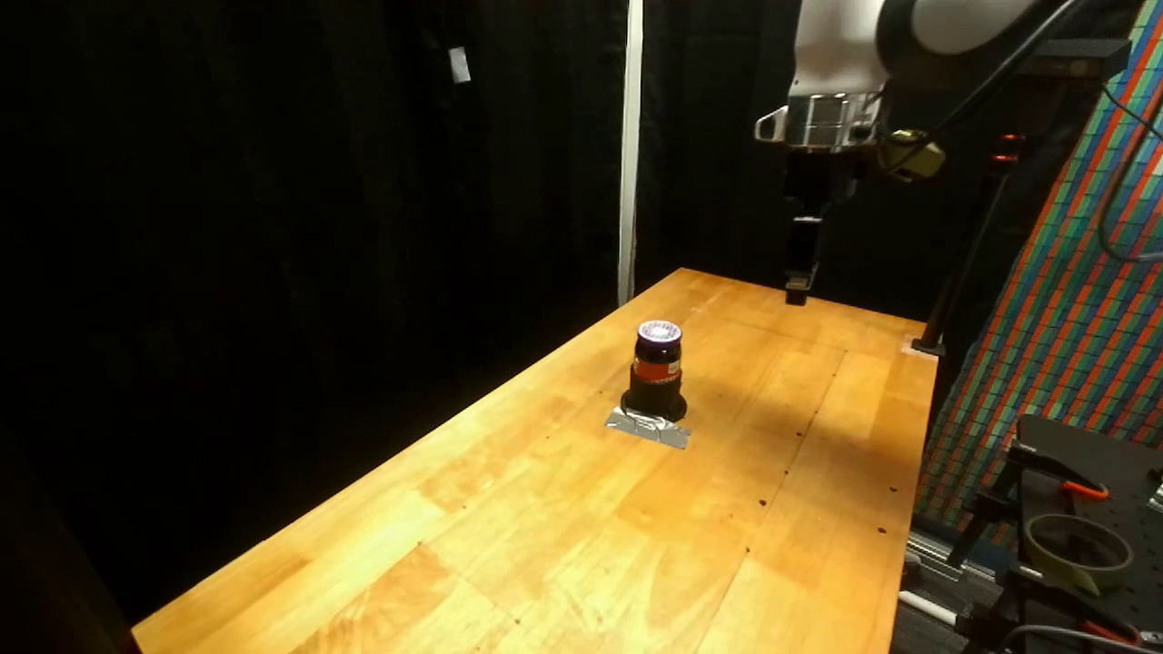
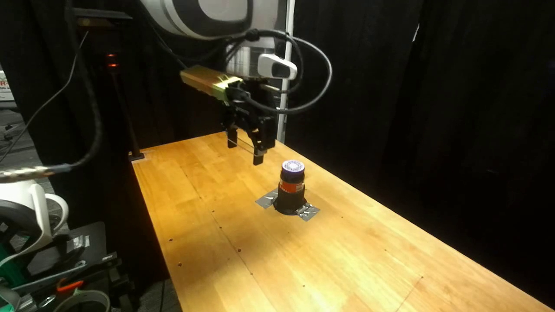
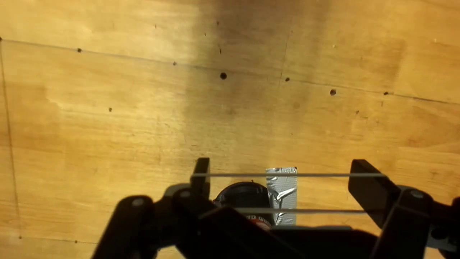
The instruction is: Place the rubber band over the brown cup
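Note:
The brown cup (image 1: 656,371), dark with an orange-red stripe and a pale purple patterned top, stands upright on the table; it also shows in an exterior view (image 2: 291,187). In the wrist view, part of the cup (image 3: 244,196) shows low, left of centre, partly hidden by the left finger and linkage. My gripper (image 2: 245,153) is open, above the table and apart from the cup; it also shows in an exterior view (image 1: 798,292) and the wrist view (image 3: 280,163). A thin pale rubber band (image 3: 316,175) is stretched around both fingers as two parallel strands.
Silver tape (image 1: 650,429) lies at the cup's base on the wooden table (image 1: 581,545). A dark post (image 2: 123,108) stands at a far table corner. A cart (image 1: 1081,445) with a tape roll (image 1: 1078,549) is beside the table. Black curtains hang around.

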You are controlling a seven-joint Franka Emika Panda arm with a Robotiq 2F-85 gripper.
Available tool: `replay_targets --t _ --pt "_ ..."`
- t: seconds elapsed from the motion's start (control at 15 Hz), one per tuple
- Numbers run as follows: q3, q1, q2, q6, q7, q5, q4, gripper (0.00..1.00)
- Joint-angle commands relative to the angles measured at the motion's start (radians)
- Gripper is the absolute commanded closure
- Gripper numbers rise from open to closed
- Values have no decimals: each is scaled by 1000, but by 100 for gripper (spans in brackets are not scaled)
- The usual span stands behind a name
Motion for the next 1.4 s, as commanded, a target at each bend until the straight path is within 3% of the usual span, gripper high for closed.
replay_targets --t 0.0,0.4,0.67,1.33 --pt "-1 19 250 7 -48 -13 246 0" --pt "16 43 527 -59 -86 1 586 0" --pt "14 56 648 -114 -70 -3 737 0" --pt "-36 97 760 -267 -19 -91 929 0"
